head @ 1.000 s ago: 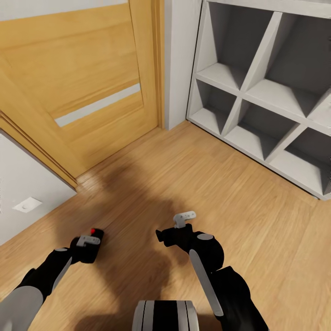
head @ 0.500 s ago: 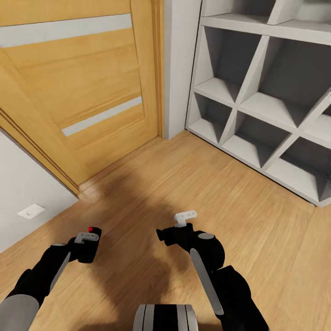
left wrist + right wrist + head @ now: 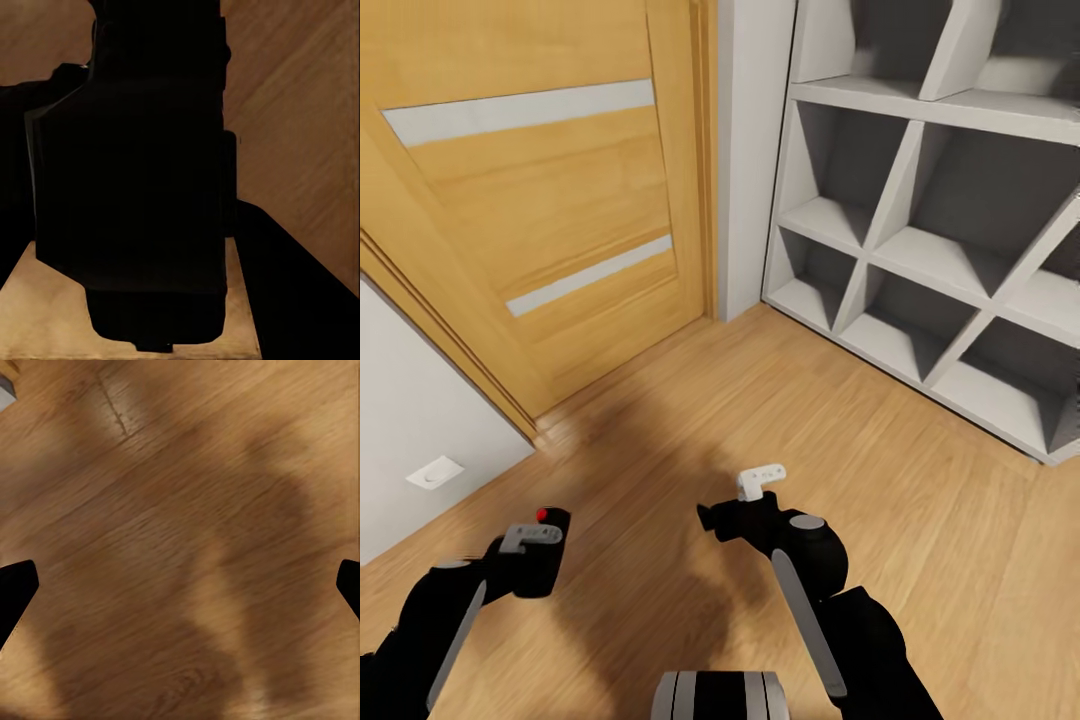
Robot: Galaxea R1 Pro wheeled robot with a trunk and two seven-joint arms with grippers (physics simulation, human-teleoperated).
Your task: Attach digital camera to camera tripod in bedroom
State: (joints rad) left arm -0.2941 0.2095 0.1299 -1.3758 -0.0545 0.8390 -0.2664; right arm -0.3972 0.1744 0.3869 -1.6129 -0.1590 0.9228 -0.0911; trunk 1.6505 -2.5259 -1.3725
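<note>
Digital camera (image 3: 543, 553) in left gripper (image 3: 530, 560), near door (image 3: 530, 200), shelving (image 3: 940, 250).

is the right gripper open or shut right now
Open. In the right wrist view the two fingertips sit at opposite edges of the picture, with bare wooden floor between them and nothing held.

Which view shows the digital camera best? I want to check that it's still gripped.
The head view: the digital camera shows as a black box with its red button, held at the left gripper. In the left wrist view it is a close, dark silhouette. The right wrist view looks at wooden floor.
</note>
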